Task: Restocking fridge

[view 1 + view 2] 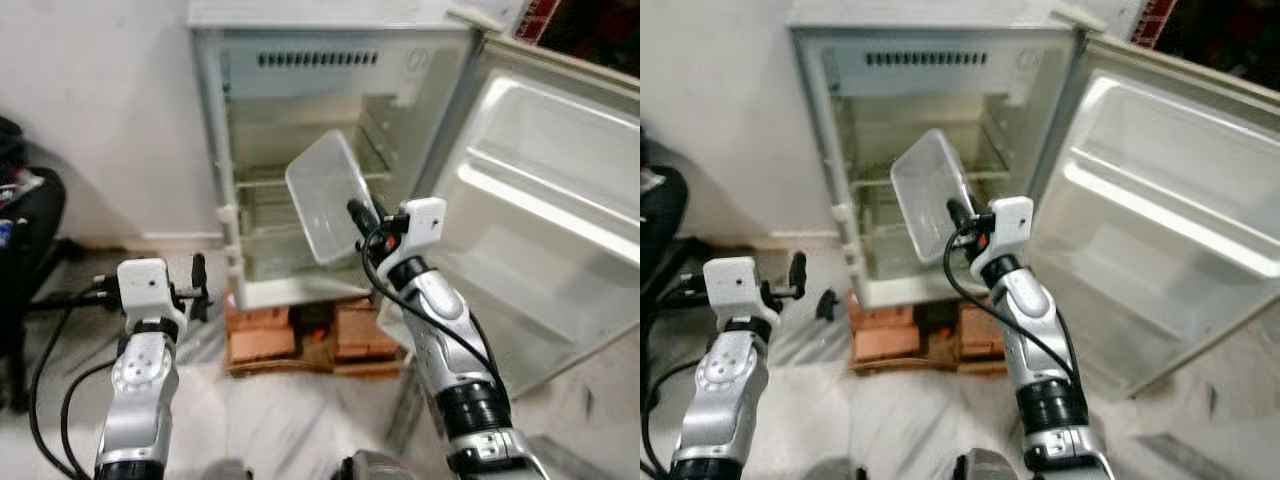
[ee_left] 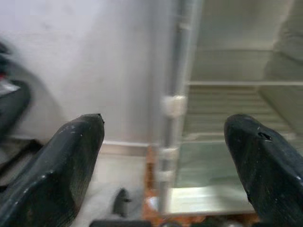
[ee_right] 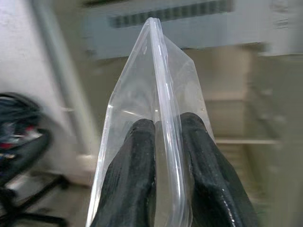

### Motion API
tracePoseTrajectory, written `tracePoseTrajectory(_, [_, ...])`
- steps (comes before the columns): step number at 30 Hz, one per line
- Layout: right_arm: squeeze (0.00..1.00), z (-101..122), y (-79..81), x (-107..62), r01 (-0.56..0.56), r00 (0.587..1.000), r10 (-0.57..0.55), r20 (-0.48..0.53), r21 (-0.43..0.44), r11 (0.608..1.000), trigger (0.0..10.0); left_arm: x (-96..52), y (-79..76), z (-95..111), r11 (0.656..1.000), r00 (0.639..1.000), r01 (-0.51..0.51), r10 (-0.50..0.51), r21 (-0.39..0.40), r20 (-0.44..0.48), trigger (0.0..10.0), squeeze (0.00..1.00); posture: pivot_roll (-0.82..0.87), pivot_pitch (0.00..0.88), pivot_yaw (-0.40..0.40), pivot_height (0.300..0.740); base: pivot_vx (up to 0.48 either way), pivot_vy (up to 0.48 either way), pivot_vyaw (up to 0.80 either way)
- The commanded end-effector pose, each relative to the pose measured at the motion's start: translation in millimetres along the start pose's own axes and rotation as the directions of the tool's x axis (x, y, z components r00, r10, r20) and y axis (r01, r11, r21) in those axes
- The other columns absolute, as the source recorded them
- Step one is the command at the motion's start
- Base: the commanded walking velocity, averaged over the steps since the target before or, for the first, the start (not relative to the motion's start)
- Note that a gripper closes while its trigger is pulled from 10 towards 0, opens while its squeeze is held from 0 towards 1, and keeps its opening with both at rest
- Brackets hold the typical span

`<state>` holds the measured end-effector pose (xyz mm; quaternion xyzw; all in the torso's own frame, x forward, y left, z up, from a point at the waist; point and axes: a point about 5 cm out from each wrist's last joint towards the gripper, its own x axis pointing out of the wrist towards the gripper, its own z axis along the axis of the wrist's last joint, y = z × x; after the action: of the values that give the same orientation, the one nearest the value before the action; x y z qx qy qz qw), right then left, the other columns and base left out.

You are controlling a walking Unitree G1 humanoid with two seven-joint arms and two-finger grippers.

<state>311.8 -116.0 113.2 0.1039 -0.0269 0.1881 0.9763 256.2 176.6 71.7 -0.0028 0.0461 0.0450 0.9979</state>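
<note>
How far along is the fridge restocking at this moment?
Done: the fridge door stands open. In hand: the right gripper pinches a clear plastic tray before the shelves. Left: set it inside; the left gripper waits open.

Right arm raised forward, elbow bent, wrist turned upward. Right gripper (image 1: 356, 214) with both black fingers (image 3: 130, 179) pressed together from two sides on a thin transparent wall. Left arm held lower at the left side, forearm upright. Left gripper (image 1: 200, 287) pointing forward, fingers (image 2: 61, 165) spread wide apart with nothing between them.
</note>
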Motion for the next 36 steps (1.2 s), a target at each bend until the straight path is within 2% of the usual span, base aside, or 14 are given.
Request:
tracePoseTrajectory(1, [0.0, 7, 6.0, 5.2, -0.016, 0.999, 0.016, 0.032, 0.002, 1.0, 10.0, 0.2, 6.8, 3, 1.0, 1.0, -0.016, 0.016, 0.015, 0.009, 10.0, 0.0, 0.04, 0.008, -0.069, 0.74, 0.352, 0.326, 0.0])
tracePoseTrajectory(9, [0.0, 5, 5.1, 4.9, -0.01, 1.0, 0.01, 0.024, 0.002, 1.0, 10.0, -0.8, 7.3, 2, 1.0, 1.0, -0.019, 0.019, 0.0, 0.002, 10.0, 0.0, 0.04, 0.008, -0.069, 0.74, 0.19, 0.397, 0.0])
tracePoseTrajectory(13, [0.0, -1, -1.7, 0.5, 0.015, 1.0, -0.015, 0.001, -0.021, 1.0, 10.0, -5.1, 10.3, -1, 0.999, 1.0, -0.028, 0.028, 0.023, -0.01, 10.0, 0.0, 0.04, 0.004, -0.068, 0.74, 0.0, 0.308, 0.0])
tracePoseTrajectory(17, [0.0, -2, -8.0, -2.9, 0.034, 0.999, -0.034, -0.004, -0.048, 0.998, 10.0, -8.4, 12.9, -3, 0.998, 1.0, -0.024, 0.025, 0.054, -0.009, 10.0, 0.0, 0.04, 0.0, -0.063, 0.74, 0.0, 0.0, 0.0])
tracePoseTrajectory(21, [0.0, -1, -24.2, -7.7, 0.107, 0.994, -0.108, -0.021, -0.069, 0.992, 10.0, -12.7, 20.2, -3, 0.994, 1.0, 0.003, -0.002, 0.108, -0.008, 10.0, 0.0, 0.04, 0.0, -0.059, 0.74, 0.0, 0.0, 0.0])
tracePoseTrajectory(23, [0.0, -4, -33.7, -12.6, 0.136, 0.989, -0.139, -0.058, -0.051, 0.989, 10.0, -15.4, 25.4, -1, 0.983, 0.999, 0.046, -0.046, 0.178, -0.007, 10.0, 0.0, 0.03, 0.0, -0.048, 0.74, 0.0, 0.0, 0.0])
tracePoseTrajectory(25, [0.0, -8, -36.4, -16.5, 0.136, 0.986, -0.139, -0.089, -0.044, 0.99, 10.0, -16.8, 29.9, -1, 0.978, 0.998, 0.06, -0.059, 0.2, -0.01, 10.0, 0.0, 0.03, 0.0, -0.038, 0.74, 0.0, 0.0, 0.0])
tracePoseTrajectory(29, [0.0, -20, -36.8, -25.4, 0.114, 0.979, -0.115, -0.167, -0.017, 0.993, 10.0, -15.7, 40.6, -1, 0.969, 0.999, 0.048, -0.046, 0.241, -0.016, 10.0, 0.0, 0.02, 0.0, -0.02, 0.74, 0.0, 0.0, 0.0])
tracePoseTrajectory(34, [0.0, -26, -34.3, -31.0, 0.107, 0.976, -0.103, -0.191, 0.013, 0.994, 10.0, -14.3, 41.4, 3, 0.971, 1.0, 0.025, -0.027, 0.239, 0.004, 10.0, 0.0, 0.02, 0.0, -0.018, 0.74, 0.0, 0.0, 0.0])
tracePoseTrajectory(36, [0.0, -27, -32.8, -32.6, 0.106, 0.976, -0.101, -0.194, 0.02, 0.994, 10.0, -15.0, 39.4, 2, 0.978, 1.0, 0.026, -0.025, 0.207, -0.004, 10.0, 0.0, 0.02, 0.0, -0.02, 0.74, 0.0, 0.0, 0.0])
